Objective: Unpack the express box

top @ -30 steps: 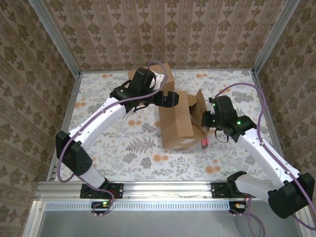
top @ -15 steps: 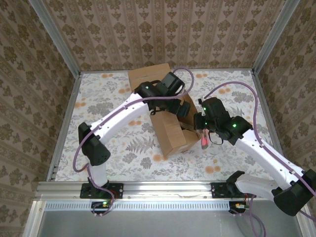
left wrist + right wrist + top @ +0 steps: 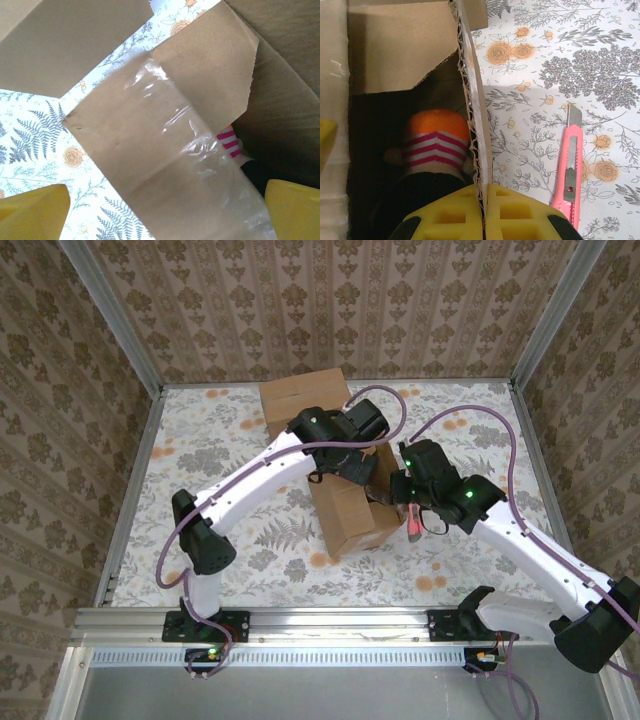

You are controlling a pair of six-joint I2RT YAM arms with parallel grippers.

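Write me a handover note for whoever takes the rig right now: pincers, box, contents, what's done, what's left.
Left pincer: open, holding nothing, poised over the taped flap at the box mouth.
Right pincer: shut on the edge of the box wall, steadying it.
Box: on the table, flaps open. A striped item with an orange top sits inside. The pink utility knife lies on the table beside the box.
Done: box opened.
Left: lift the striped item out, probably with the free pincer.
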